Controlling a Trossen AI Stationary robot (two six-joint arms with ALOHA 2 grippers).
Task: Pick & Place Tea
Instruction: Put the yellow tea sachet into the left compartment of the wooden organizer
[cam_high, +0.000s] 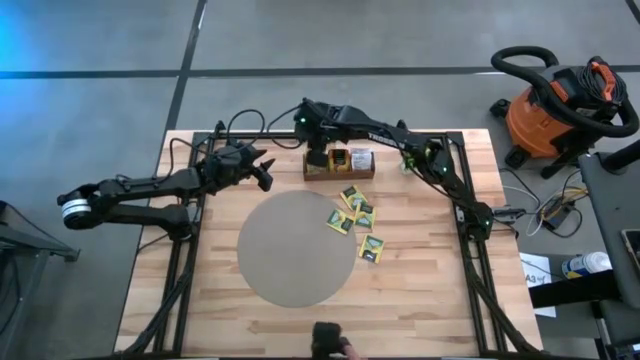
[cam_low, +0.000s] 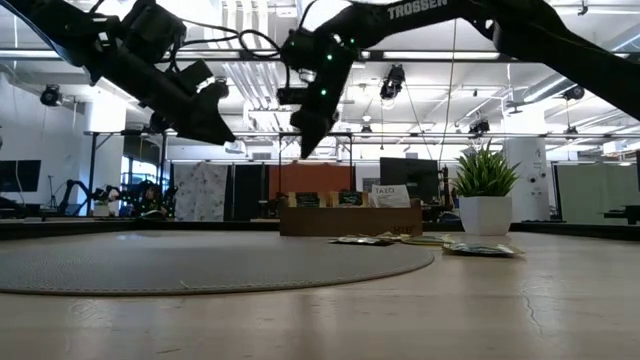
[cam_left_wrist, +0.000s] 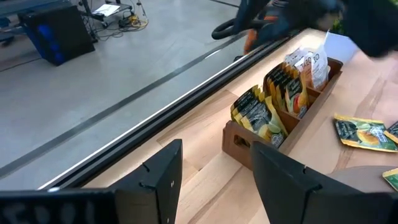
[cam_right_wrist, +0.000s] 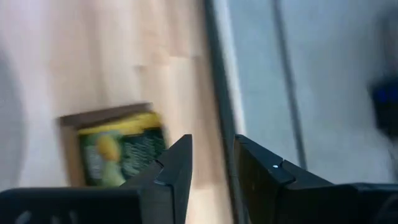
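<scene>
Several tea sachets (cam_high: 357, 216) lie flat on the wooden table, right of a round grey mat (cam_high: 297, 248). More tea sachets (cam_left_wrist: 260, 113) stand on edge in the brown wooden tray (cam_high: 340, 163) at the far side. My right gripper (cam_right_wrist: 213, 163) hangs above the tray's left compartment (cam_right_wrist: 115, 152), pointing steeply down, open, with nothing between its fingers. In the low view the right gripper (cam_low: 305, 148) is clear of the tray (cam_low: 350, 218). My left gripper (cam_left_wrist: 217, 177) waits open in the air left of the tray, also seen in the high view (cam_high: 265, 172).
A small potted plant (cam_low: 485, 190) stands right of the tray near the far edge. The mat covers the table's middle. Bare wood lies along the near edge and at both sides. An orange shop vacuum (cam_high: 550, 110) stands on the floor beyond the table's right.
</scene>
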